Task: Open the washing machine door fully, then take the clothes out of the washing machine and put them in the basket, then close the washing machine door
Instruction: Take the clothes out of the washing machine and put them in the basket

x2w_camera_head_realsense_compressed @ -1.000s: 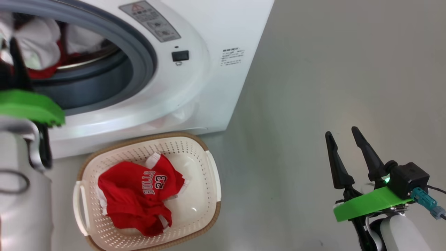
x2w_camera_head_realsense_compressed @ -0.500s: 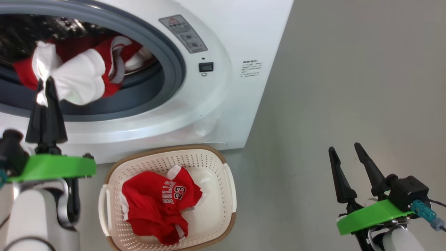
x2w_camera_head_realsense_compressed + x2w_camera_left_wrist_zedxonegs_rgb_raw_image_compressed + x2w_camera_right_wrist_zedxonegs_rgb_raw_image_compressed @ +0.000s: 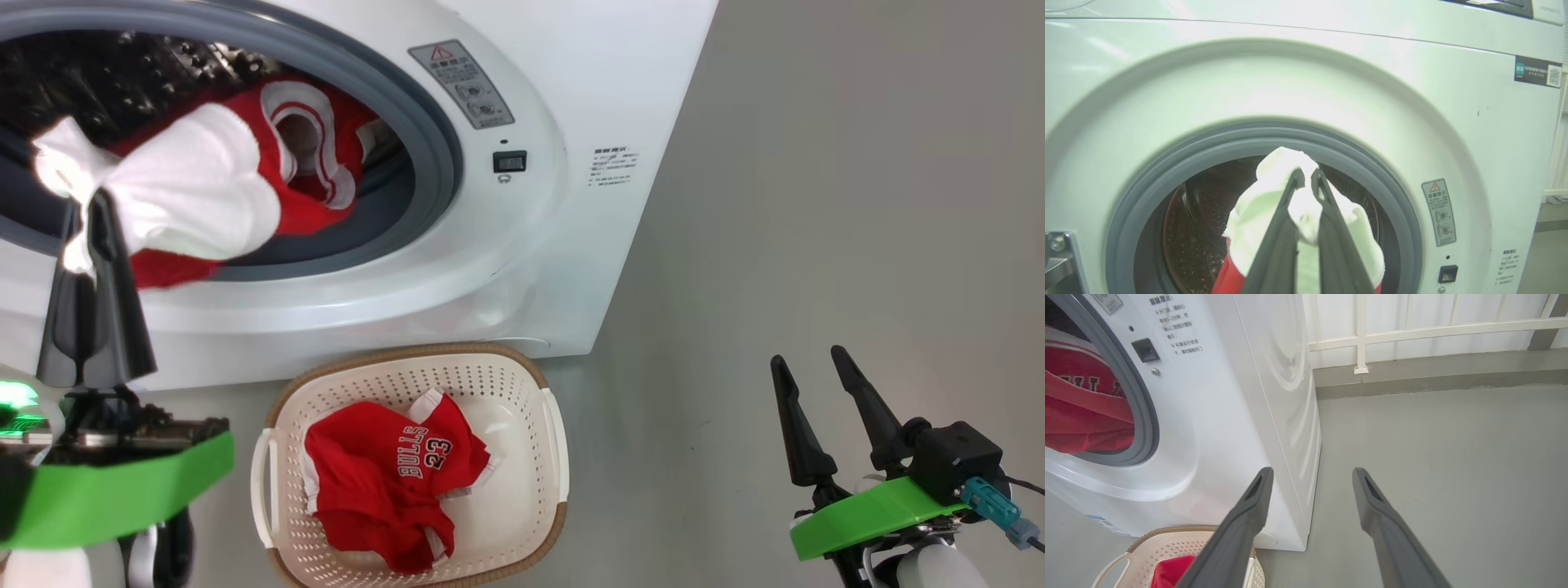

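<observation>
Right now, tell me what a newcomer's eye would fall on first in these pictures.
First, the white and red garment bunched at the mouth of the washing machine, pinched by the shut left end effector. Next, the red jersey printed BULLS 23, lying crumpled in the cream basket on the floor below the machine's front. The right end effector hangs open at the lower right, away from the machine.

Top, left edges crop washing machine [image 3: 588, 73]; bottom edge clips basket [image 3: 408, 363] rim; warning label [image 3: 462, 84] illegible.
</observation>
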`<state>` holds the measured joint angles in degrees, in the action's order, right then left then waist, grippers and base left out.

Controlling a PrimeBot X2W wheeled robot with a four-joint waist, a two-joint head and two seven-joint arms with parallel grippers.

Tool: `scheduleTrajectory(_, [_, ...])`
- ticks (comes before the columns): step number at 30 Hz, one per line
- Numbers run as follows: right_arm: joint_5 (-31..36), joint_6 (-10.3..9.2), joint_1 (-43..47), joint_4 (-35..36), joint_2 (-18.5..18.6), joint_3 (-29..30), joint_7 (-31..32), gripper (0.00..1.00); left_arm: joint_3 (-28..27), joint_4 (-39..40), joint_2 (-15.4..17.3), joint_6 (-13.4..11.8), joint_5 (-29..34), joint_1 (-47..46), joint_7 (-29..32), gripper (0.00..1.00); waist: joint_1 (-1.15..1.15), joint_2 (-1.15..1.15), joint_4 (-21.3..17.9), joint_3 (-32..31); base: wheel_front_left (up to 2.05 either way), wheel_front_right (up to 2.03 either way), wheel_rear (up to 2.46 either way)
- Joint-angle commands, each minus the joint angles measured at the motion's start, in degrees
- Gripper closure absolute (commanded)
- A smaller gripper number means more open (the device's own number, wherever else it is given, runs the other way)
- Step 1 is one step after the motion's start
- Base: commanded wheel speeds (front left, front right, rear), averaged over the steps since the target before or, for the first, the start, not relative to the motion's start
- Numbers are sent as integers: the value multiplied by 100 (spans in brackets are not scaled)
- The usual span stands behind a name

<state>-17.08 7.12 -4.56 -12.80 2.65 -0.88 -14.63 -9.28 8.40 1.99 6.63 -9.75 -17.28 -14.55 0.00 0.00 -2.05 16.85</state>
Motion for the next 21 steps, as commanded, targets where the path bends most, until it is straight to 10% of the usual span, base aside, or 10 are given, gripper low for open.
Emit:
scheduleTrajectory(1, [35,36,67,127,22,-127,-37,0,-103,285,91,-11,-67,73,-44,100,0,0,2,17,0,0,0])
scheduleTrajectory(8, [62,36,39,111,22,-138,-37,0,226,425,90,-198,-101,312,-44,100,0,0,-14,40,0,0,0])
scheduleTrajectory(21, [-11,36,-14,91,22,-256,-37,0,686,-2653,89,-70,-326,297,-45,100,0,0,-178,154,0,0,0])
